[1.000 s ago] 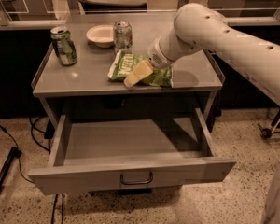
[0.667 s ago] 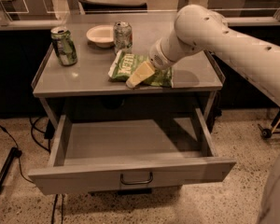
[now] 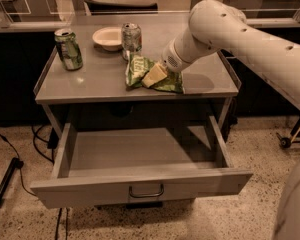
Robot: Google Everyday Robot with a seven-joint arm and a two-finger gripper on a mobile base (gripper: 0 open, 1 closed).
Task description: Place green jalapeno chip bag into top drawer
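The green jalapeno chip bag [image 3: 138,70] lies crumpled on the grey table top [image 3: 100,79], right of centre and near the front edge. My gripper [image 3: 155,75] comes in from the right and is down on the middle of the bag, covering part of it. The bag still rests on the table. The top drawer [image 3: 140,184] is pulled wide open below the table, with a flat front panel and a small curved handle [image 3: 146,191]. Its inside is bare.
A green soda can [image 3: 69,49] stands at the table's back left. A white bowl [image 3: 108,37] and a silver can [image 3: 131,39] stand at the back, just behind the bag. Cables lie on the floor at the left. My arm spans the right side.
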